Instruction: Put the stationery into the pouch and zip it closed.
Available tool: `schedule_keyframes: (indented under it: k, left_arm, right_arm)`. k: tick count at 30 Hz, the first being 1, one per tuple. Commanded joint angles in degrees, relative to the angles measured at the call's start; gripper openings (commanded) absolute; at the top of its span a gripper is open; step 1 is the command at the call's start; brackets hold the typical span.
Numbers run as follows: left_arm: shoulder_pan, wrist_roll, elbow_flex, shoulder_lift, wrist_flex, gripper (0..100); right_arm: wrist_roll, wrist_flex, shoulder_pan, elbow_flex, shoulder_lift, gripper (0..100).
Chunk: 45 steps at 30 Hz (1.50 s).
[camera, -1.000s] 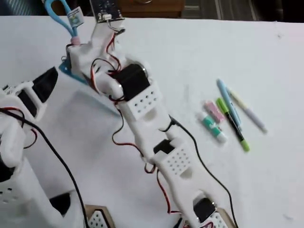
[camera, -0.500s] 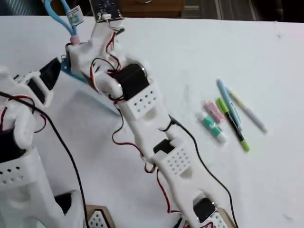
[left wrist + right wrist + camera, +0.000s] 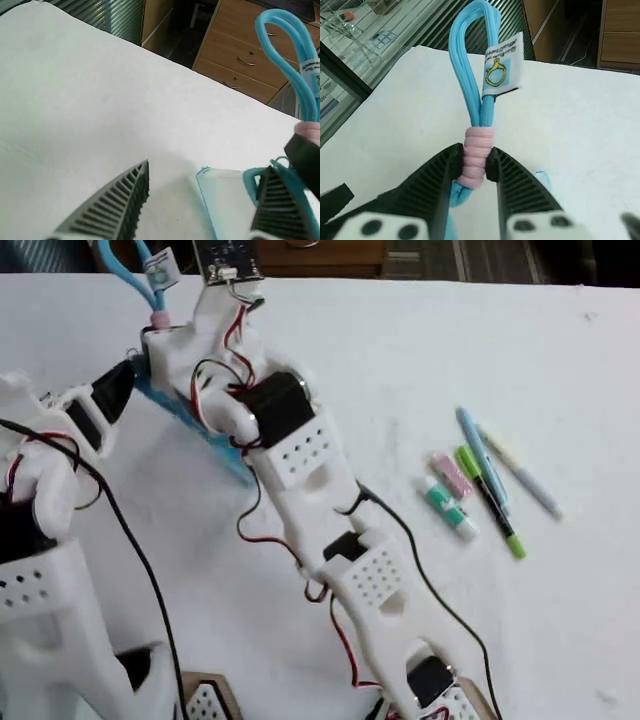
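White perforated arm shells [image 3: 300, 455], black servos [image 3: 280, 405], red-black wiring [image 3: 215, 380] (looped); right end effector [image 3: 474, 155] black, ribbed.

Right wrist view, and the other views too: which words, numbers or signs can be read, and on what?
White tag on the blue loop that the right tool holds: small curved print, too blurred to read, with a yellow ring-shaped drawing.
Pens on the table: no print that can be read.

The right arm [image 3: 300, 455] is lying stretched out long, and the right gripper [image 3: 474, 161] is squeezing tight on a pink knot [image 3: 478, 137]. The left arm [image 3: 45, 570] is standing bent beside it. The left gripper [image 3: 206, 175] is hanging wide open.
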Motion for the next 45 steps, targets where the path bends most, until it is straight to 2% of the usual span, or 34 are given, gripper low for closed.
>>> schedule_keyframes:
  k: [1,3,8,14,20,26,37,41,45]
  left_arm:
    - [0.66,0.09,-0.79,6.37,0.09,34]
    - [0.66,0.09,-1.85,8.48,0.26,32]
    - [1.19,-0.09,-4.22,11.47,-0.26,20]
    - [4.79,-6.42,-5.45,16.04,-4.31,12]
    - [5.76,-6.86,-5.54,21.76,-9.85,6]
    - [5.67,-6.77,-8.53,27.82,-11.08,3]
    - [5.85,-6.86,-26.2,39.16,-0.18,2]
    - [7.16,-7.38,-28.48,39.6,3.16,2]
    - [9.8,-11.25,-28.48,39.52,5.89,2]
  right_arm:
    - [-0.18,0.4,0.66,-0.35,-1.45,1.7]
    - [-0.18,0.4,0.75,-0.35,-1.45,1.7]
    - [-0.18,0.4,0.75,-0.35,-1.45,1.7]
    - [0.26,0.66,1.71,-0.35,-1.45,1.7]
    - [0.35,7.16,2.95,-0.44,-1.98,1.6]
    - [2.81,13.32,3.03,-0.53,-2.24,1.6]
    - [10.99,16.22,6.11,-0.35,-7.25,1.6]
    - [17.23,15.69,5.67,-0.26,-5.76,1.7]
    - [21.71,12.26,6.11,-0.35,-1.36,3.0]
